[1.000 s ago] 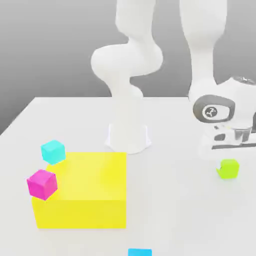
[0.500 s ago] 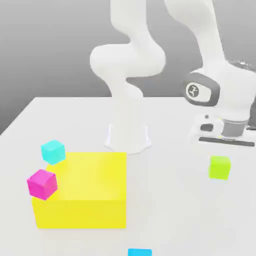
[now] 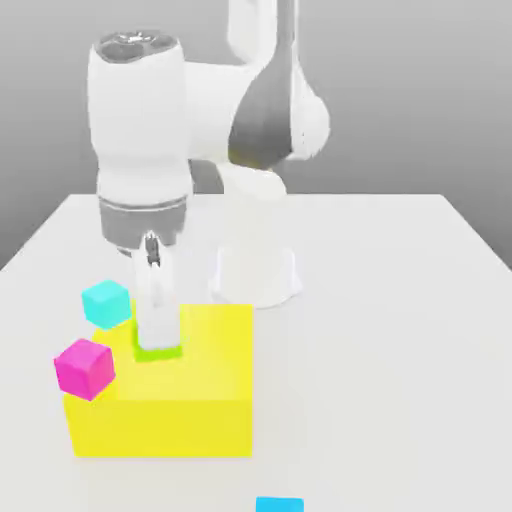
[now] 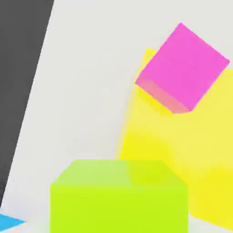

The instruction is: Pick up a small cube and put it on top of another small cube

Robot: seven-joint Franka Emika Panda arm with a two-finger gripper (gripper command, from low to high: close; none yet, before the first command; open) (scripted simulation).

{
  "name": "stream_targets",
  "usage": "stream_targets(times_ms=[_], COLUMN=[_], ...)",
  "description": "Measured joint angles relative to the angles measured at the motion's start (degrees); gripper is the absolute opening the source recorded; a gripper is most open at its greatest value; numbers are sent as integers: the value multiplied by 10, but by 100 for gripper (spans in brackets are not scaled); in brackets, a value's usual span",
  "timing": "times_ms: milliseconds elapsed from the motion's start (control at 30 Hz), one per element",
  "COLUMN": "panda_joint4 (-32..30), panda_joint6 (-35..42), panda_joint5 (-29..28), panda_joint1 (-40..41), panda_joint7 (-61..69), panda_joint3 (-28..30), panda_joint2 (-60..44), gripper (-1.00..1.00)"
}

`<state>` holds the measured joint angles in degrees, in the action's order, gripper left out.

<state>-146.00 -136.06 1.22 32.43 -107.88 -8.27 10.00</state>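
Note:
The small cube (image 3: 160, 352) is lime-green and sits low over the top of the big yellow block (image 3: 205, 385), near that block's far corner on the exterior view's left. My gripper (image 3: 157, 340) points straight down and is shut on the small cube; its white fingers (image 3: 156, 300) hide most of it. In the hand view the small cube (image 4: 118, 198) is close up between the jaws, with the yellow block (image 4: 182, 154) behind it. Whether the cube touches the block, I cannot tell.
A magenta cube (image 3: 84, 367) (image 4: 182, 68) leans tilted on the yellow block's near left corner. A cyan cube (image 3: 106, 303) lies on the block's far left corner. Another cyan cube (image 3: 279, 505) lies at the table's front edge. The arm's base (image 3: 256, 272) stands behind the block.
The arm has swung from the exterior view's right across to the left, carrying the lime-green cube from above the table to over the yellow block.

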Motion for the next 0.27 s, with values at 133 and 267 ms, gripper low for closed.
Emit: stream_targets(times_ms=[133, 267], panda_joint4=[-14, -14], panda_joint6=[-71, -71], panda_joint5=[-4, -4], panda_joint1=[20, 20], panda_joint7=[-9, -9], panda_joint3=[18, 18], panda_joint2=[-57, -57], gripper=[100, 100])
